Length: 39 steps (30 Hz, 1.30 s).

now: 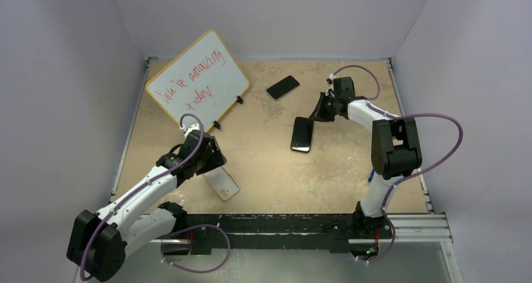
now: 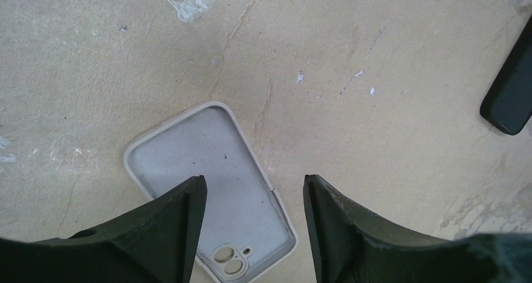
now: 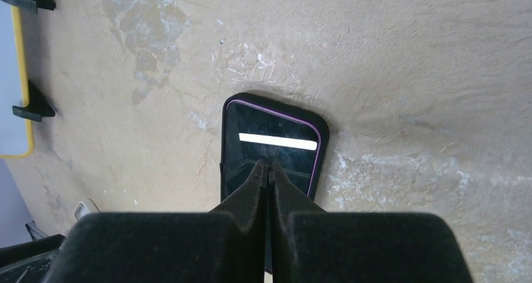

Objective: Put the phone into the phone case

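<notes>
The phone case (image 1: 224, 184) is a whitish shell lying open side up near the table's front left. In the left wrist view the case (image 2: 213, 164) shows its camera hole toward me. My left gripper (image 1: 216, 165) hovers just over its far end, fingers open and empty (image 2: 254, 181). A dark phone (image 1: 301, 134) lies screen up at the table's middle. My right gripper (image 1: 321, 112) is at the phone's far end. In the right wrist view its shut fingertips (image 3: 268, 165) rest over the phone's screen (image 3: 276, 126), holding nothing.
A second dark phone (image 1: 283, 87) lies at the back centre. A yellow-framed whiteboard (image 1: 197, 79) with red writing stands on black feet at the back left; its edge shows in the right wrist view (image 3: 24, 76). The middle phone's corner shows in the left wrist view (image 2: 511, 91).
</notes>
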Available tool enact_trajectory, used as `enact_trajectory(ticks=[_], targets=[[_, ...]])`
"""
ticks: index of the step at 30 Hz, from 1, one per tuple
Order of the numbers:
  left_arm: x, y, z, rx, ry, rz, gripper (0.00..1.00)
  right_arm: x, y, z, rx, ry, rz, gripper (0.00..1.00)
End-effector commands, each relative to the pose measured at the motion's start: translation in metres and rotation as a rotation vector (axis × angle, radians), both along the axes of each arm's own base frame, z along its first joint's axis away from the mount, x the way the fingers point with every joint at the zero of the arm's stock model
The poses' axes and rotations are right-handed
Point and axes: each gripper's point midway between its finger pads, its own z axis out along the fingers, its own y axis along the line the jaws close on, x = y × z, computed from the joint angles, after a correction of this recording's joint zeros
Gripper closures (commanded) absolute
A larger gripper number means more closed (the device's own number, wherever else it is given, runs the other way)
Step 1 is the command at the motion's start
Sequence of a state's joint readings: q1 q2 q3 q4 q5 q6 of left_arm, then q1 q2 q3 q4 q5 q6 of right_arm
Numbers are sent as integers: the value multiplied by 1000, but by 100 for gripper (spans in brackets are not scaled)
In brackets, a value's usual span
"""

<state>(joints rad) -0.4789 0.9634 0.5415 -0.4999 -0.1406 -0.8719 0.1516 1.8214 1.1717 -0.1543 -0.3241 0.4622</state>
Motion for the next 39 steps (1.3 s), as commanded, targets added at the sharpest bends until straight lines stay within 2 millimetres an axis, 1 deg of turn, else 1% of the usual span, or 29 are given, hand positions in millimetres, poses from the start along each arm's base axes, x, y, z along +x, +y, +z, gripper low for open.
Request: enact_trajectory(ticks=[1, 2, 3, 5, 7, 10, 12, 15, 20, 23, 24, 27, 33, 37, 39], targets=[[5, -5, 2, -29, -33, -11, 40, 8, -1, -16, -37, 15, -10, 100], [5, -5, 1, -27, -30, -11, 40, 3, -5, -35, -71, 61, -23, 100], [4, -5, 1, -25, -30, -11, 40, -1, -9, -48, -100, 97, -31, 100], [5, -4, 1, -20, -32, -13, 40, -10, -19, -68, -156, 148, -50, 100], [6, -2, 3, -10, -39, -11, 40, -17, -28, -76, -203, 162, -68, 100], [6, 8, 5, 29, -37, 32, 39, -24, -37, -76, -249, 162, -82, 100], [6, 12, 6, 42, -38, 51, 39, -23, -40, -69, -261, 147, -87, 100], [3, 13, 6, 35, -31, 64, 40, -15, -35, -47, -235, 90, -81, 100], [-6, 15, -4, 28, 18, 87, 39, 2, -13, 7, -141, -19, -41, 100], [-10, 18, -12, 39, 46, 109, 40, 0, 2, 27, -100, -54, -7, 93], [-12, 19, -14, 39, 53, 114, 40, -3, 6, 31, -89, -59, 6, 90], [-16, 22, -21, 47, 79, 146, 42, -12, 16, 40, -70, -74, 32, 76], [-23, 32, -32, 95, 127, 181, 43, -33, 38, 54, -41, -111, 91, 57], [-27, 33, -39, 110, 155, 175, 42, -39, 45, 57, -31, -127, 108, 50], [-29, 33, -43, 111, 164, 171, 42, -39, 47, 58, -25, -131, 104, 48]])
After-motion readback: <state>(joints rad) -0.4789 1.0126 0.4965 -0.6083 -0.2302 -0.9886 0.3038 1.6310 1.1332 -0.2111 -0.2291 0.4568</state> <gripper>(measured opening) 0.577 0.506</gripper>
